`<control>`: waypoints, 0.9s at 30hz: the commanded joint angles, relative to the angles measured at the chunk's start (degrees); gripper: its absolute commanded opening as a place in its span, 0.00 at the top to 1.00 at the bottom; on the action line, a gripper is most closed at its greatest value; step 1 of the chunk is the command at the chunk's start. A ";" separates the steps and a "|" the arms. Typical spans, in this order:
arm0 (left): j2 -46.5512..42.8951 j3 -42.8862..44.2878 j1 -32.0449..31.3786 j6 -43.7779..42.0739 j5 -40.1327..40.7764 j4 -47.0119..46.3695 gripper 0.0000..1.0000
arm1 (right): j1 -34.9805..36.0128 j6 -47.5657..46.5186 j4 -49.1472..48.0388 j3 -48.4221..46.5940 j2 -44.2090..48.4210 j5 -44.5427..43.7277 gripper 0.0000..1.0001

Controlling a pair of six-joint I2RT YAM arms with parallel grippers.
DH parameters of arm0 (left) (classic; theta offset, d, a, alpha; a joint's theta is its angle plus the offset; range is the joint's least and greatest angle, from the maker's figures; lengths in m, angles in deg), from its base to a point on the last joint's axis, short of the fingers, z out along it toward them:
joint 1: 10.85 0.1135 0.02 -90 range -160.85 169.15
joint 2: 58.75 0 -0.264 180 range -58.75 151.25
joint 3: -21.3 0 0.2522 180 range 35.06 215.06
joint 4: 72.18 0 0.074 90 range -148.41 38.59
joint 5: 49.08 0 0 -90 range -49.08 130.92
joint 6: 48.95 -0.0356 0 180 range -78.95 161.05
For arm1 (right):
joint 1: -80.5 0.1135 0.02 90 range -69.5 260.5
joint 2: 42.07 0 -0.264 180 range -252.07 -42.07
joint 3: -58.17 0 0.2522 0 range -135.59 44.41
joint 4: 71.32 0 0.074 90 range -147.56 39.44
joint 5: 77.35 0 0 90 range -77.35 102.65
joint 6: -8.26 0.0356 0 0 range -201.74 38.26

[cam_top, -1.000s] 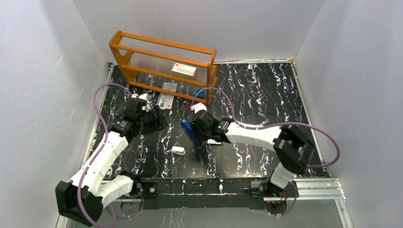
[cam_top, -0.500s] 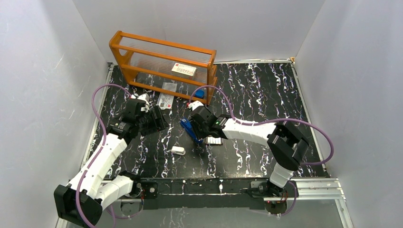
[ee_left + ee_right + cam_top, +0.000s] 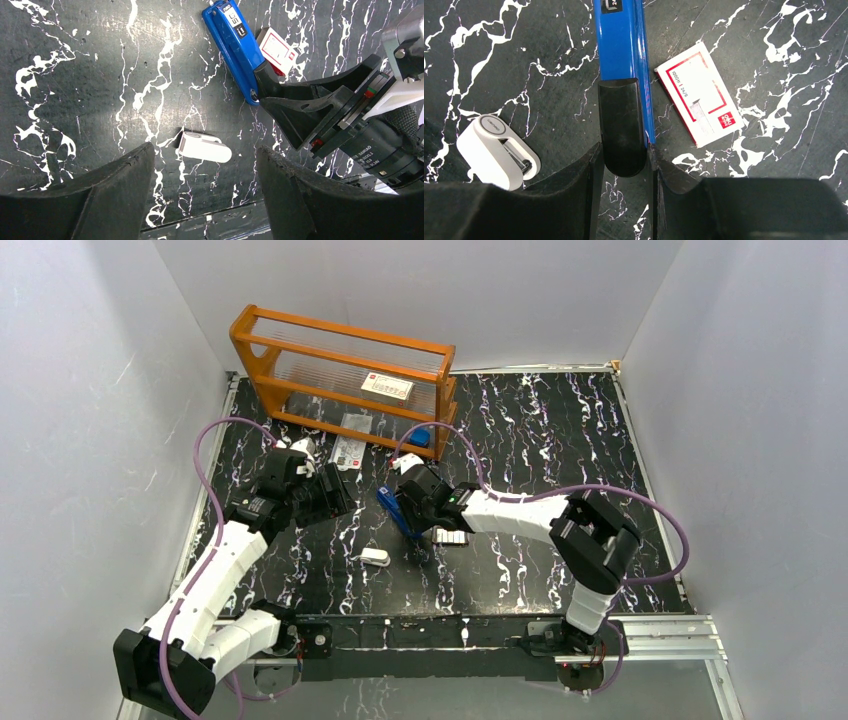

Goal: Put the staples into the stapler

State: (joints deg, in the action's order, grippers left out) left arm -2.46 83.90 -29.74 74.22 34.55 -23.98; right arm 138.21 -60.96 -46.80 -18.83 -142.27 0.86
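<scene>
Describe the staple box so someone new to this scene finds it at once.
On the black marble table, come forward from the orange rack to the blue stapler mid-table. The staple box lies flat just right of it. It is a white rectangle with red borders, unlike the rounded white gadget on the stapler's left.

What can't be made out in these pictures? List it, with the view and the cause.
- Staple box contents: right wrist view, hidden under its printed face.
- Blue stapler back end: right wrist view, cut off by top edge.
- Rack card print: top view, too small.
</scene>
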 commanded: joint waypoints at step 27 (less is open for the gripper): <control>-16.70 20.40 -0.09 -11.68 16.27 12.04 0.10 | -1.38 -9.96 24.98 -1.01 51.12 -24.60 0.05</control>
State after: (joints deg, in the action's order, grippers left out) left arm -17.50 98.87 -29.74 65.00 46.74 -15.41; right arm 137.07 -69.18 -28.44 -20.51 -98.34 -12.45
